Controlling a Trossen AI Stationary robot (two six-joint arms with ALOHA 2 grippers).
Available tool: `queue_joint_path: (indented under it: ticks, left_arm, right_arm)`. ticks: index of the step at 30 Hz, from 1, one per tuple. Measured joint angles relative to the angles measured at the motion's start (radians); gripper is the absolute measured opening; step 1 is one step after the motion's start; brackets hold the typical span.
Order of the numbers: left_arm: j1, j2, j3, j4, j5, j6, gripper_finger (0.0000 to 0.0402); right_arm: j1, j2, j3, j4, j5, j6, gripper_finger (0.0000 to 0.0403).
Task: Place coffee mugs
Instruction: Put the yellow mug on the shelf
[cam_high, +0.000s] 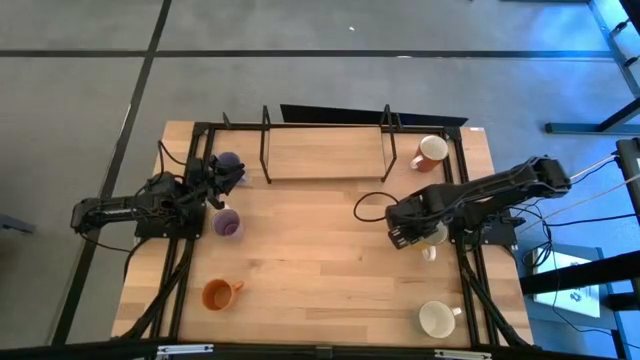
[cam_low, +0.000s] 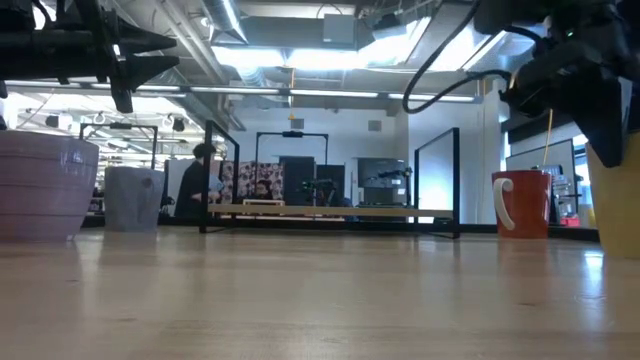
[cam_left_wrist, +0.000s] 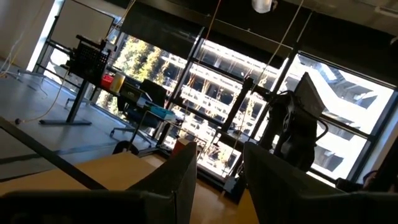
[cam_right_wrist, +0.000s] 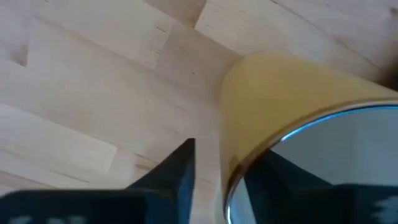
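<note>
Several coffee mugs stand on their bases on the wooden table. A cream mug (cam_high: 434, 238) stands at the right, and my right gripper (cam_high: 415, 238) points down over it. In the right wrist view one finger (cam_right_wrist: 177, 174) is outside the mug's wall (cam_right_wrist: 273, 106) and the other finger (cam_right_wrist: 280, 186) is inside the rim, with a strip of table showing between the outer finger and the wall. My left gripper (cam_high: 222, 178) waits part open at the left, higher than two purple mugs (cam_high: 229, 160) (cam_high: 228, 224), holding nothing. My right gripper straddles the cream mug's wall near the rim (cam_right_wrist: 233, 168) from above, one finger inside and one outside. A gap shows beside the outer finger. I cannot tell whether the inner finger touches the wall. The mug stands on the table.
An orange mug (cam_high: 218, 293) stands near the front left and another cream mug (cam_high: 437, 319) near the front right. A red mug with a white inside (cam_high: 430, 152) is at the far right. A black wire rack (cam_high: 325, 150) spans the far middle, with bare wood in the centre.
</note>
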Motion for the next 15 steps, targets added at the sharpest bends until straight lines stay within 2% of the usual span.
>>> queue_joint_path:
  ticks: [5, 10, 15]
  left_arm:
    - [0.000, 0.000, 0.000, 0.000, 0.000, 0.000, 0.0126]
    - [0.000, 0.000, 0.000, 0.000, 0.000, 0.000, 0.0126]
    - [0.000, 0.000, 0.000, 0.000, 0.000, 0.000, 0.0126]
  right_arm:
    - [0.000, 0.007, 0.000, 0.002, 0.001, -0.046, 0.0015]
    - [0.000, 0.009, 0.009, 0.000, 0.008, -0.052, 0.0017]
    - [-0.001, 0.009, 0.081, 0.020, 0.032, -0.058, 0.0009]
